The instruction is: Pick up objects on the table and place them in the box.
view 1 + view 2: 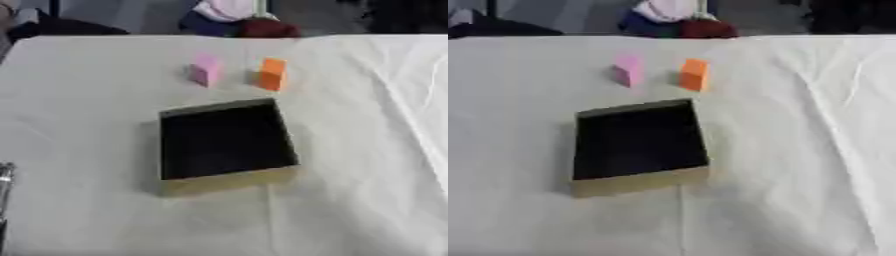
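only a silver sliver of the left hand (5,182) at the lower left edge, fingers impossible to tell; right hand out of sight. well apart, mid-table, a shallow square box (224,142), black inside, tan front wall, slightly skewed. beyond it, near each other but apart, a pink block (206,69) and an orange block (272,73), both upright. creased white cloth (367,150) with open room all round.

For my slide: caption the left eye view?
Pink block and orange block stand beyond an open black box on a white-clothed table.

open gap between pink block (206,69), orange block (273,73)
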Available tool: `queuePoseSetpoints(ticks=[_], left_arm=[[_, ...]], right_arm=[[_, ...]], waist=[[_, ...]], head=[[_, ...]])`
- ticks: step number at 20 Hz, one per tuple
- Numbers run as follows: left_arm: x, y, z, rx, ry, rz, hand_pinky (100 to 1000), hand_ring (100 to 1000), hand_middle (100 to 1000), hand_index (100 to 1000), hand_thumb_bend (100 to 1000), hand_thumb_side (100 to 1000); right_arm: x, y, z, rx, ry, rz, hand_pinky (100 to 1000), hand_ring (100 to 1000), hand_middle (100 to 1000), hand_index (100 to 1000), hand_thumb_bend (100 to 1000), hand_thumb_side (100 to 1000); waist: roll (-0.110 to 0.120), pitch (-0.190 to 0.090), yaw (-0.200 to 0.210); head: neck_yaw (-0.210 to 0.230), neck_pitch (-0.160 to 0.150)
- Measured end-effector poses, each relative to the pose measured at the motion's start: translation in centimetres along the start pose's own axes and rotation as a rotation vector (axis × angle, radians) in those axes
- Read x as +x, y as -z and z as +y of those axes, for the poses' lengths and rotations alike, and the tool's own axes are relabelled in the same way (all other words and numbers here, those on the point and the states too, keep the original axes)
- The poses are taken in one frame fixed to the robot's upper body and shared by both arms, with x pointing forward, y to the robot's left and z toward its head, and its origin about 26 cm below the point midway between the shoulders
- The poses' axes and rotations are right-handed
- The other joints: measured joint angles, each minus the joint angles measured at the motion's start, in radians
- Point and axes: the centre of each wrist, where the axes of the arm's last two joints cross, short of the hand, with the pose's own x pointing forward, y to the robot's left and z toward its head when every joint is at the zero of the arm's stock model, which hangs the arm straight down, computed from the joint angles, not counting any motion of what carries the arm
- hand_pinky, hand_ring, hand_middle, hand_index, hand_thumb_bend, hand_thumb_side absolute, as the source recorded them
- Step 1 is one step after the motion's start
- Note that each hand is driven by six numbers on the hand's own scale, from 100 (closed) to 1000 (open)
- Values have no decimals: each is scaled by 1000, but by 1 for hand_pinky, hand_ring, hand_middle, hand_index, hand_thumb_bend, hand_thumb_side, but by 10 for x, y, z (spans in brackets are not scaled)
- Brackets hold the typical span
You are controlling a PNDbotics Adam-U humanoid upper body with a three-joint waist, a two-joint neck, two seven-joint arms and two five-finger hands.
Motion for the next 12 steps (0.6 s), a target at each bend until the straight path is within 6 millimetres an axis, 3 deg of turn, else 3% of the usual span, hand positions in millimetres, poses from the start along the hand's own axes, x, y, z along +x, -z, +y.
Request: queuePoseSetpoints(ticks=[7,12], left_arm=[[0,0,0,0,0,1,562,566,678,760,100,894],[0,0,0,-1,1,1,562,565,678,759,100,887]], right_arm=[[1,2,0,2,-2,-5,902,824,626,769,100,972],[4,21,2,59,-65,-42,891,828,634,767,100,941]], waist=[[0,0,0],[-4,0,6]], head=[[6,-1],[5,-3]])
